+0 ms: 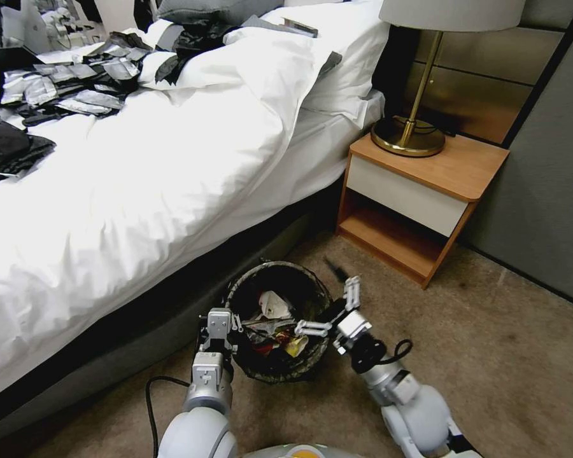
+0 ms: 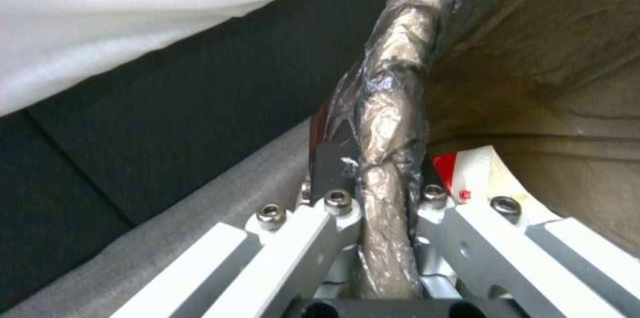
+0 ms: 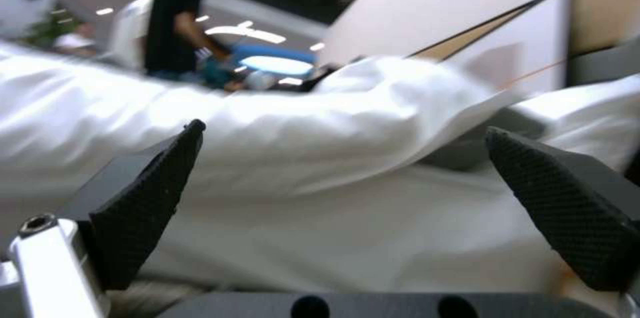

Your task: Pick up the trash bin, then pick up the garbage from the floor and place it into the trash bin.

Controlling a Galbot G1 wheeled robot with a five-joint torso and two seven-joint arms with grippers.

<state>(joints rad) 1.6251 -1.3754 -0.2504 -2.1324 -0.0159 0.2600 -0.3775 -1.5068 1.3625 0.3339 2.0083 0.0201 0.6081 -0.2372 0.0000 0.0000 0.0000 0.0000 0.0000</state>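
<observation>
The trash bin (image 1: 235, 299), round with a dark liner bag over its rim, hangs just above the floor (image 1: 509, 356) beside the bed. My left gripper (image 1: 219, 327) is shut on its near-left rim; in the left wrist view the bagged rim (image 2: 390, 123) runs between the fingers of the left gripper (image 2: 380, 168). Garbage lies inside: a crumpled white tissue (image 1: 274, 304), a yellow wrapper (image 1: 296, 345), and a red-and-white wrapper (image 2: 467, 173). My right gripper (image 1: 331, 312) is open over the bin's right rim, holding nothing; in the right wrist view the right gripper (image 3: 353, 183) shows its black pads (image 3: 147, 198) spread wide.
The bed with its white duvet (image 1: 140, 191) fills the left; its dark base (image 1: 146, 318) is right behind the bin. A wooden nightstand (image 1: 420, 191) with a brass lamp (image 1: 420, 95) stands at the back right. A black cable (image 1: 149, 401) hangs from my left arm over the carpet near left. Open carpet lies to the right.
</observation>
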